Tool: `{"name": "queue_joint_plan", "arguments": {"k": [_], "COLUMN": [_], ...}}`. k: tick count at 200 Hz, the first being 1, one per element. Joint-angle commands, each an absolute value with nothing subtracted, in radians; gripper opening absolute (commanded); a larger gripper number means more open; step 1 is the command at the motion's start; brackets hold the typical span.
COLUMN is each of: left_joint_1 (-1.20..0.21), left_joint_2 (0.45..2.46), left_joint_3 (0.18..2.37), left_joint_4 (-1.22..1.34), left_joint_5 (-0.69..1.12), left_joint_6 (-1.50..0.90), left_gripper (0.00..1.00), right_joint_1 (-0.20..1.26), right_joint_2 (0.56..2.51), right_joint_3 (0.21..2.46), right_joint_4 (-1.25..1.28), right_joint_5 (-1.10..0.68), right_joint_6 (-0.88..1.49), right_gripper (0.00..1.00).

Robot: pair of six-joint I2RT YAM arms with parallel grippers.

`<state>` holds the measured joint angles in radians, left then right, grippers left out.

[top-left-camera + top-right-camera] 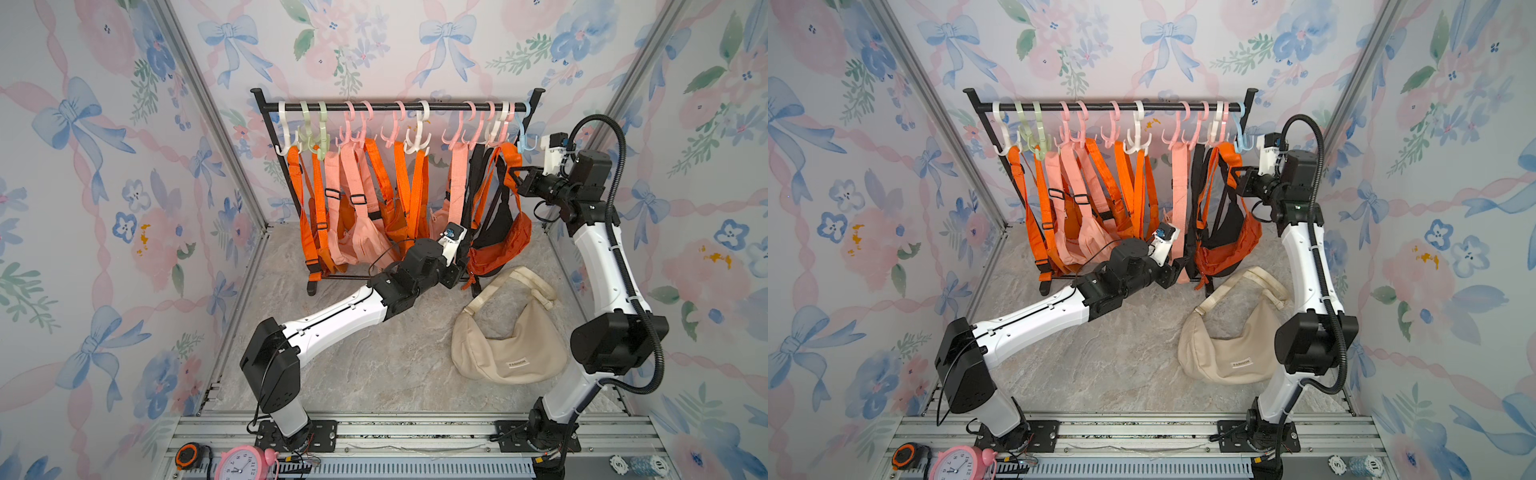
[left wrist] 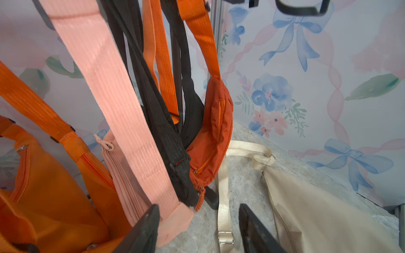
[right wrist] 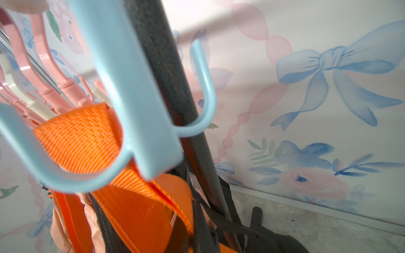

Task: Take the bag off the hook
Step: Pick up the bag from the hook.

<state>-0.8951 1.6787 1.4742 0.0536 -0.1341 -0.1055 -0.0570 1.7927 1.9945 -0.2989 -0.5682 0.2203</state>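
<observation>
The right gripper (image 1: 513, 174) is clenched on the bright orange woven strap (image 3: 81, 140) of the rust-orange fabric sling bag (image 1: 505, 245), whose pouch hangs below it. Just above the gripper, the strap loops over one of the pastel plastic hooks (image 1: 503, 124) on the black metal rail (image 1: 395, 107); I cannot tell which one. A light-blue plastic hook (image 3: 140, 109) hangs just beside the grip. The left gripper (image 2: 198, 230) is released, its jaws apart, low beside the pouch. A salmon-pink woven strap (image 2: 122, 105) ends by one finger, and a cream canvas bag (image 1: 507, 349) lies on the floor by the other.
</observation>
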Motion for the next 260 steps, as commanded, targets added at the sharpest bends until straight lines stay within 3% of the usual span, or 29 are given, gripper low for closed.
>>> {"name": "queue_joint_plan", "arguments": {"k": [1, 51, 153, 260], "left_joint_1": [-0.878, -0.851, -0.833, -0.800], "left_joint_2": [1.723, 1.836, 2.205, 2.377], "left_joint_3": [1.553, 1.756, 2.398, 2.534], "left_joint_4": [0.071, 0.040, -0.138, -0.054], "left_joint_5": [-0.149, -0.138, -0.045, -0.083], "left_joint_6": [-0.085, -0.062, -0.047, -0.086], "left_gripper": [0.60, 0.59, 0.58, 0.61], "right_joint_1": [-0.060, -0.076, -0.134, -0.127], "right_joint_2": [1.740, 1.710, 1.712, 1.684], "right_joint_3": [1.990, 1.970, 1.943, 1.889], "right_joint_4": [-0.314, -0.347, -0.337, -0.305], "right_joint_5": [-0.552, -0.529, -0.549, -0.575], "right_joint_6": [0.237, 0.248, 0.322, 0.333], "right_gripper": [0.00, 0.00, 0.00, 0.00]}}
